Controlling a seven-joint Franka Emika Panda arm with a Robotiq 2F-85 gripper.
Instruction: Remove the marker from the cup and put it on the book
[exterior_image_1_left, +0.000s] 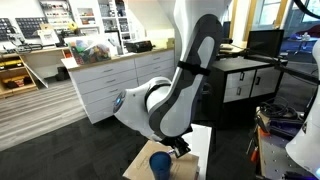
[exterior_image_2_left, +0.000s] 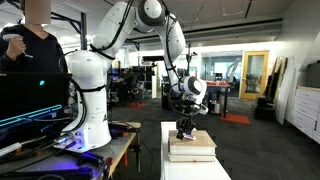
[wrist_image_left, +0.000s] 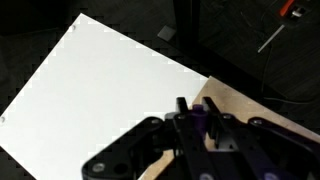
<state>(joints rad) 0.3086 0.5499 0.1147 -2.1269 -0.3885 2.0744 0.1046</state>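
My gripper (wrist_image_left: 196, 108) is shut on the marker (wrist_image_left: 204, 120). Only a short purple part of it shows between the fingers in the wrist view. The gripper hangs over the edge where the white table top (wrist_image_left: 100, 90) meets a tan book cover (wrist_image_left: 250, 105). In an exterior view the dark-blue cup (exterior_image_1_left: 160, 163) stands on the top book just below and beside the gripper (exterior_image_1_left: 180, 150). In an exterior view the gripper (exterior_image_2_left: 186, 128) is low over a stack of books (exterior_image_2_left: 192, 150). The cup is out of the wrist view.
The books rest on a narrow white table (exterior_image_2_left: 196, 172). White cabinets (exterior_image_1_left: 105, 85) and a black-and-white cabinet (exterior_image_1_left: 245, 80) stand behind. A person (exterior_image_2_left: 35, 40) stands at a desk with a screen (exterior_image_2_left: 30, 100) beside the arm's base. The floor is dark carpet.
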